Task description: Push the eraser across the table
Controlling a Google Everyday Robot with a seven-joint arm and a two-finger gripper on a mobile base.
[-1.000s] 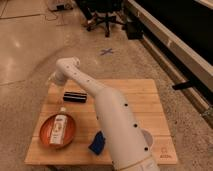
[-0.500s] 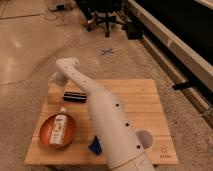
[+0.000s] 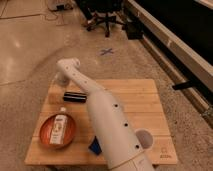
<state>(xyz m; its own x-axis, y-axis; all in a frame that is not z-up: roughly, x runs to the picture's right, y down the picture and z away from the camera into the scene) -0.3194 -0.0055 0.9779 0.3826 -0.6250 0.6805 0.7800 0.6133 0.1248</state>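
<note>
The eraser (image 3: 75,96) is a small black bar lying on the far left part of the light wooden table (image 3: 140,100). My white arm reaches from the near edge across the table to its far left corner. The gripper (image 3: 62,80) hangs down from the bent wrist, just behind the eraser at the table's far left edge and mostly hidden by the wrist. I cannot tell whether it touches the eraser.
A red-brown bowl (image 3: 50,134) holding a small white bottle sits at the near left. A blue pad (image 3: 94,147) peeks out beside the arm. A white cup (image 3: 144,139) stands at the near right. An office chair stands on the floor beyond.
The arm has shifted slightly over the table and covers more of the blue pad. The eraser has stayed where it was.
</note>
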